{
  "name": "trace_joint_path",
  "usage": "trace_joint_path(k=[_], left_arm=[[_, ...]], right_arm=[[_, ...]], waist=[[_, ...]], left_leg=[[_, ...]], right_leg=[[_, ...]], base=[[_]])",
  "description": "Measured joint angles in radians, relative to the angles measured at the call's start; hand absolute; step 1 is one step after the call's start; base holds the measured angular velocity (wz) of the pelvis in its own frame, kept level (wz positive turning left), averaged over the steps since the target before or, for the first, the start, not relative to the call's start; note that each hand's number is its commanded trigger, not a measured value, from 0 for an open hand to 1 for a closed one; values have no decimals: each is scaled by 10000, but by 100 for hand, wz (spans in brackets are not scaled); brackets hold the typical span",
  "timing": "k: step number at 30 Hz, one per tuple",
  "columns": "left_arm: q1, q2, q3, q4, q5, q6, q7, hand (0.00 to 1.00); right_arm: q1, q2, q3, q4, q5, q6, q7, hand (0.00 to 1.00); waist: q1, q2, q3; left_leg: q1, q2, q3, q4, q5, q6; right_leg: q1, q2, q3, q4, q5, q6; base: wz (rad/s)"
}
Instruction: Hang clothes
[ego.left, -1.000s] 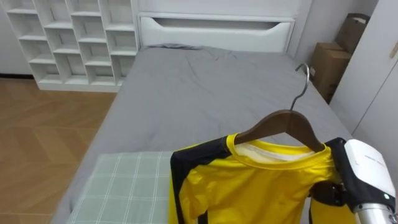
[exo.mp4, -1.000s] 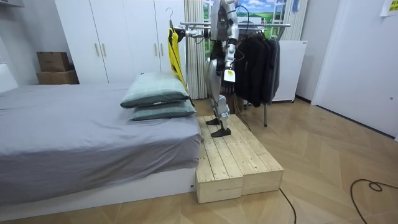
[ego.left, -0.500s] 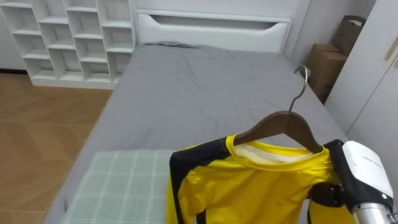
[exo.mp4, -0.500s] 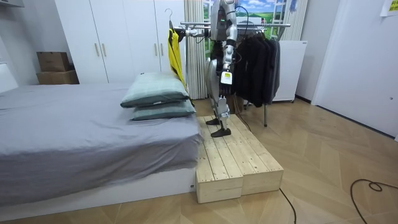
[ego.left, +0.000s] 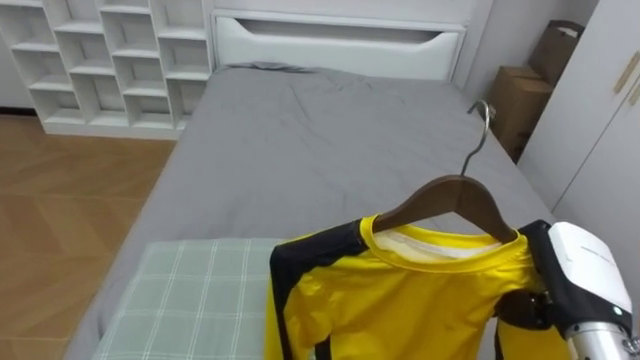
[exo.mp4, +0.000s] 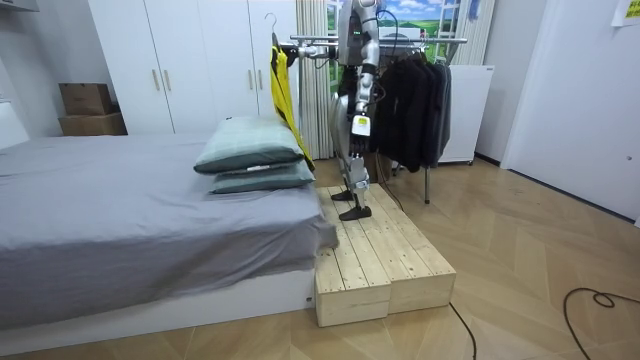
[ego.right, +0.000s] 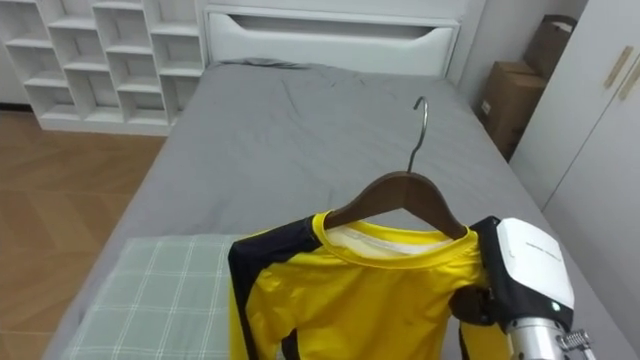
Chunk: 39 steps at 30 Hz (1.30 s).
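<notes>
Yellow jersey (ego.left: 400, 305) with black trim, on a wooden hanger (ego.left: 452, 198), raised above a checked green pillow (ego.left: 170, 300). The right hand (ego.left: 522, 312) goes in behind the cloth, so whether its fingers pinch the hanger cannot be told. The left hand (exo.mp4: 358, 124) hangs at the robot's side, fingers indistinct. The robot stands on a wooden platform (exo.mp4: 380, 255) beside the grey bed (ego.left: 320, 130). Beyond the bed: white cubby shelf (ego.left: 110, 55), cardboard boxes (ego.left: 520, 95).
</notes>
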Motion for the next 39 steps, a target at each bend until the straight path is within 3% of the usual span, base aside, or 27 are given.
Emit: trace_joint_path(k=[9, 16, 18, 20, 21, 23, 24, 26, 27, 28, 30, 32, 37, 39], left_arm=[[-120, 6, -69, -5, 164, -6, 77, 0], [-593, 131, -1272, -103, 537, -81, 64, 0], [-781, 124, -1378, -93, 828, -133, 43, 0], [-1001, 167, -1405, -87, 852, -131, 1, 0], [-1057, 198, -1426, -75, 842, -130, -13, 0], [-1257, 354, -1580, -15, 811, -148, -14, 0], [-1332, 376, -1576, 24, 814, -146, -12, 0], [-1550, 419, -1551, 25, 813, -142, 48, 0], [-1603, 437, -1553, 24, 827, -138, 66, 0], [-1715, 428, -1567, 25, 822, -119, 82, 0], [-1882, 336, -1683, 19, 812, -58, 83, 0], [-2027, 333, -1745, 21, 794, 98, 92, 0], [-1632, 206, -1740, 20, 897, 278, 76, 0], [-1529, 209, -1750, 29, 1009, 279, 63, 0]], right_arm=[[224, 77, 43, 85, 54, -5, -2, 100], [310, 388, 266, 584, 80, -49, -248, 100], [328, 507, 270, 584, 169, -131, -247, 100], [274, 504, 382, 751, 312, -200, -254, 100], [235, 504, 431, 853, 354, -203, -254, 100], [178, 499, 591, 924, 414, -201, -250, 100], [183, 491, 600, 943, 475, -201, -250, 100], [83, 467, 652, 1107, 572, -203, -326, 100], [-16, 480, 708, 1254, 647, -201, -350, 100], [-189, 487, 794, 1460, 687, -183, -338, 100], [-230, 493, 815, 1480, 642, -96, -338, 100], [-318, 491, 826, 1478, 704, -90, -337, 100], [-787, 514, 797, 1477, 623, -140, -336, 100], [-896, 515, 802, 1466, 567, -246, -336, 100]], waist=[[-42, -45, -8], [-162, -48, 15], [-253, -28, 15], [-315, 0, 25], [-313, 28, 33], [-318, 99, 73], [-353, 135, 101], [-127, 268, 150], [-41, 271, 154], [-31, 272, 156], [-72, 327, 181], [-107, 266, 147], [-296, 208, 132], [-348, 157, 121]], left_leg=[[53, 99, 356, 6, -79, -35], [-287, 117, 719, 57, -89, -16], [-393, 145, 1004, 73, -100, 2], [-467, 206, 1659, 79, -120, 22], [-457, 245, 1856, 86, -155, 13], [-378, 332, 2634, 114, -246, 1], [-316, 431, 2810, 112, -270, -4], [-117, 561, 3813, 130, -456, -66], [-93, 596, 4085, 165, -494, -90], [-73, 650, 4522, 237, -606, -119], [69, 685, 4889, 332, -701, -158], [177, 777, 5180, 547, -785, -244], [190, 994, 5604, 1195, -861, -369], [171, 1087, 5543, 1749, -911, -420]], right_leg=[[-96, 99, 320, 0, 8, -13], [-681, 133, 698, 176, 82, -33], [-1095, 159, 891, 338, 131, -27], [-1547, 257, 1355, 573, 223, -50], [-1632, 307, 1378, 589, 282, -63], [-1879, 360, 1051, 687, 389, -196], [-1958, 348, 799, 696, 418, -230], [-2159, 215, -490, 854, 591, -459], [-2205, 198, -922, 923, 620, -504], [-2300, 159, -1440, 1058, 582, -684], [-2386, 175, -1409, 1262, 551, -732], [-2463, 274, -1322, 1280, 569, -829], [-2586, 498, -787, 1283, 545, -1003], [-2610, 510, -503, 1513, 366, -1106]], base=[[-12], [-17], [-42], [-75], [-100], [-98], [-90], [-119], [-127], [-97], [-65], [-45], [-34], [-48]])
